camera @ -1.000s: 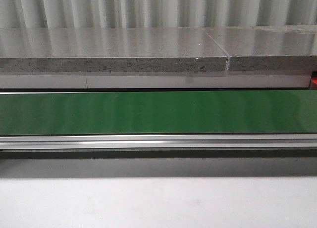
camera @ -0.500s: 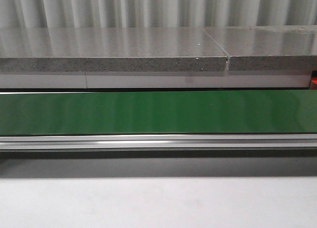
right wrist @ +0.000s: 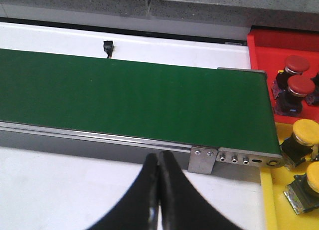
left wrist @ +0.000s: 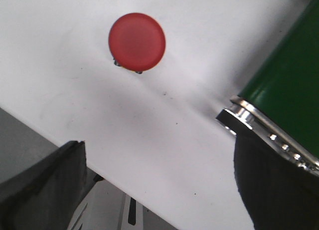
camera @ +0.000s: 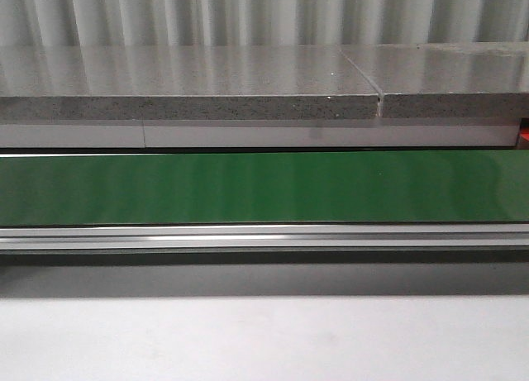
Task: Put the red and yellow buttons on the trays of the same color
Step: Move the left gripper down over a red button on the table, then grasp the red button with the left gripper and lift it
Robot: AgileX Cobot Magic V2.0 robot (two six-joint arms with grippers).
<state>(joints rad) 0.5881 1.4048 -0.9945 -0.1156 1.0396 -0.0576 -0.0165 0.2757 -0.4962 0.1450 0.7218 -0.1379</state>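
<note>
- The right hand (right wrist: pixel 158 190) has its two dark fingers pressed together with nothing between them, poised over the white worktop (right wrist: pixel 60 190)
- Just beyond its fingertips runs the metal side rail (right wrist: pixel 99 145) of the conveyor, with a small bracket (right wrist: pixel 202 160) bolted on near the belt's end
- Past the rail lies the green belt (right wrist: pixel 129 98), bare of buttons in the right wrist view and the front view alike
- Off to the outer side of the right hand, past the belt's end, sits the yellow tray (right wrist: pixel 269 200) holding two yellow buttons (right wrist: pixel 305 134), with the red tray (right wrist: pixel 259 45) farther away holding at least three red buttons (right wrist: pixel 301 85)
- Beyond the belt a white strip carries a small black fitting (right wrist: pixel 107 47), and behind that stands a grey speckled stone ledge (right wrist: pixel 199 3)
- The left hand (left wrist: pixel 159 190) is spread wide, one dark finger at each lower corner of its wrist view, gripping nothing
- Ahead of the left hand's fingers a lone red button (left wrist: pixel 137 41) lies on the white worktop, well clear of both fingers and not on any tray
- To one side of the left hand the end of the green belt shows with its metal end plate (left wrist: pixel 239 115)
- Neither hand appears in the front view, which shows only worktop, belt, ledge and a ribbed wall (camera: pixel 248 13)
</note>
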